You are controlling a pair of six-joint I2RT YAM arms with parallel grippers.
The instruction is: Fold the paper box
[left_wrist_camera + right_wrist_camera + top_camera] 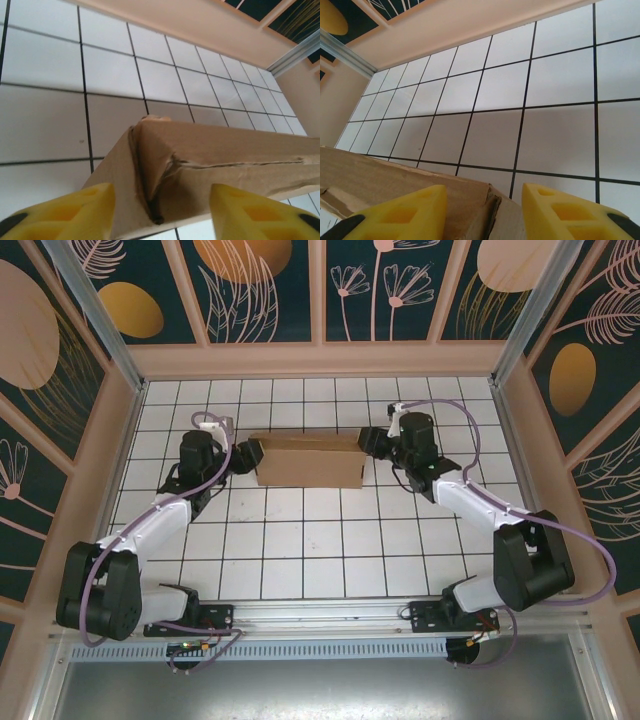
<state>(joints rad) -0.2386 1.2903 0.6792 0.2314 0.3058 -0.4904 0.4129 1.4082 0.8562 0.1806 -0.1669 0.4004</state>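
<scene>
Left end effector [250, 453] at the left end of the plain brown corrugated cardboard box [308, 462], yellow fingers [65, 212] about half open and straddling a creased, slightly torn end corner in the left wrist view; cannot tell whether either pad touches the cardboard. Right end effector [368, 441] at the opposite end, slightly less open, with an upper corner of the box low between its fingers in the right wrist view.

Box towards the far half of the white tiled bench [300, 560], long side facing the arm bases, apparently standing as a shallow rectangular form, well apart from the wooden walls.

Probable step: pressing the two end walls square so the flaps seat.

- Close both ends together, so neither push slides the box along the bench.
- Bear on the fold lines, not on the ragged tear near the left corner, likely to buckle under load.
- Press slowly; corrugated board springs back, so hold briefly before release.
- Keep fingers level with the top edge to avoid tipping the box.
</scene>
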